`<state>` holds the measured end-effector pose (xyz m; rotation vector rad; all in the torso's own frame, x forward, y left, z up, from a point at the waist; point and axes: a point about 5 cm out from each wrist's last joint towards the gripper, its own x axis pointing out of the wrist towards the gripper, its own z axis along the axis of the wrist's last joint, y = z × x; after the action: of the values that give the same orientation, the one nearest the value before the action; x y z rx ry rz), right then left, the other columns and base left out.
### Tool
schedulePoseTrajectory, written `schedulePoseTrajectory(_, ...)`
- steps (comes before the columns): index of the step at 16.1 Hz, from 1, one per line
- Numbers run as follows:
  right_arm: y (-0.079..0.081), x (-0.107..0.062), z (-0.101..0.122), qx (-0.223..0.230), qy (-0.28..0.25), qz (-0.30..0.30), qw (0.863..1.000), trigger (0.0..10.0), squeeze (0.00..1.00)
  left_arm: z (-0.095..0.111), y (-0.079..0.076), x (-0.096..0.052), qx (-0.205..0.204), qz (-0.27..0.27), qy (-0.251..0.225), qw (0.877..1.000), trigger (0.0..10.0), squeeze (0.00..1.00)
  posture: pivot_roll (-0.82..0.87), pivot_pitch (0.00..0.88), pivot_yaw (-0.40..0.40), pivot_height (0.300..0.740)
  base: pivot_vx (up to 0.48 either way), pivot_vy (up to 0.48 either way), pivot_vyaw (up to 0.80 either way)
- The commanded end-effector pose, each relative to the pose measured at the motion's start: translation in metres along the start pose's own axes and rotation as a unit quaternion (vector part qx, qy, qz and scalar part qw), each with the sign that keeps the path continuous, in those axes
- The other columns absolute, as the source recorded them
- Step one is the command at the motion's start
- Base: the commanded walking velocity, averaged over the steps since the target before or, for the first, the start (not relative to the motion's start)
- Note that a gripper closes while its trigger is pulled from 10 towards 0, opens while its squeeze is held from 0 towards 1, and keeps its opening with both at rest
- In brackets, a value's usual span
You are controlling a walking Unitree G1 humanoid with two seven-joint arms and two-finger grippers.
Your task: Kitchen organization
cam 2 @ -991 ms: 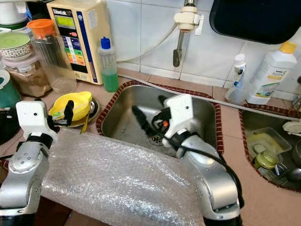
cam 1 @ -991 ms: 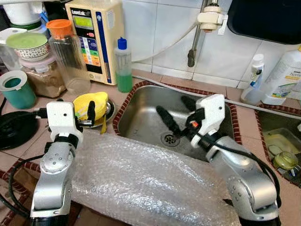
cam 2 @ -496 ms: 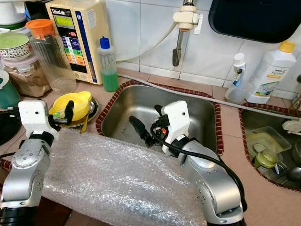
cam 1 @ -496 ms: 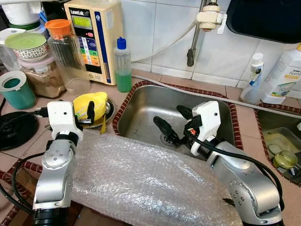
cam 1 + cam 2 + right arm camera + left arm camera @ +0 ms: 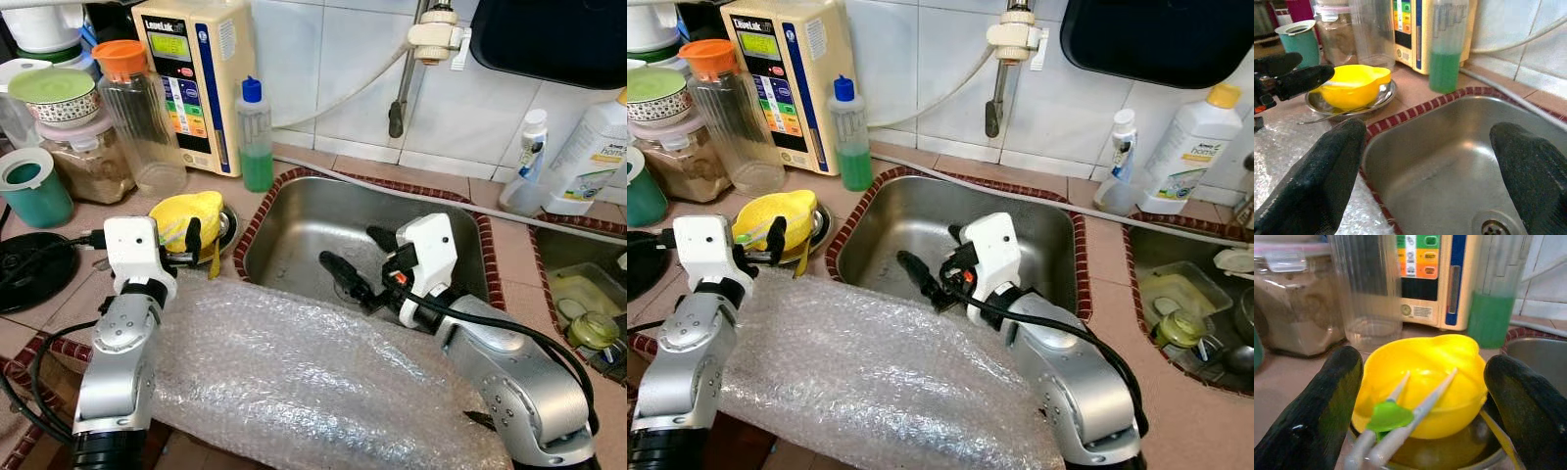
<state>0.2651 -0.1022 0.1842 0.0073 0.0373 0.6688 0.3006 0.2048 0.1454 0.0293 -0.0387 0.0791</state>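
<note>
A yellow bowl [image 5: 196,211] sits on a small metal plate [image 5: 228,226] on the counter left of the sink [image 5: 313,211]. A pair of white chopsticks joined by a green clip leans across the bowl's rim. My left gripper [image 5: 183,247] is open right in front of the bowl, its fingers [image 5: 1327,406] spread to either side of it and not touching it. My right gripper [image 5: 359,257] hangs open over the sink near the drain, holding nothing. A large sheet of bubble wrap [image 5: 294,372] lies over the counter's front edge under both arms.
Behind the bowl stand a green soap bottle [image 5: 257,137], a cream water unit [image 5: 201,78], an orange-lidded pitcher [image 5: 142,117], a jar [image 5: 93,166] and a teal cup [image 5: 34,186]. The tap [image 5: 431,39] hangs above the sink. White bottles [image 5: 588,157] and a second basin [image 5: 578,304] with dishes are at the right.
My right gripper has drawn back and sunk a little toward the sink's near side, still open. The left gripper has barely shifted at the bowl.
</note>
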Motion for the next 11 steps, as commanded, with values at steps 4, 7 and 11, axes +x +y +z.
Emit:
schedulePoseTrajectory(4, 0.0038, 0.0000, 0.0083, -0.016, -0.016, -0.007, 1.000, 10.0, 0.00, -0.0029, -0.0025, 0.0022, -0.003, -0.012, 0.004, 1.000, 10.0, 0.00, 0.04, 0.000, -0.022, 0.740, 0.000, 0.000, 0.00)
schedulePoseTrajectory(7, 0.0022, -0.0003, 0.0085, 0.009, -0.013, -0.006, 1.000, 10.0, 0.00, -0.0029, -0.0043, 0.0059, -0.008, -0.016, 0.005, 1.000, 7.3, 0.00, 0.04, 0.000, -0.025, 0.740, 0.000, 0.000, 0.00)
schedulePoseTrajectory(11, 0.0088, -0.0065, 0.0002, 0.009, 0.033, 0.048, 0.998, 10.0, 0.00, -0.0010, -0.0046, 0.0087, -0.014, -0.014, 0.001, 1.000, 0.0, 0.00, 0.03, 0.000, -0.024, 0.740, 0.000, 0.000, 0.00)
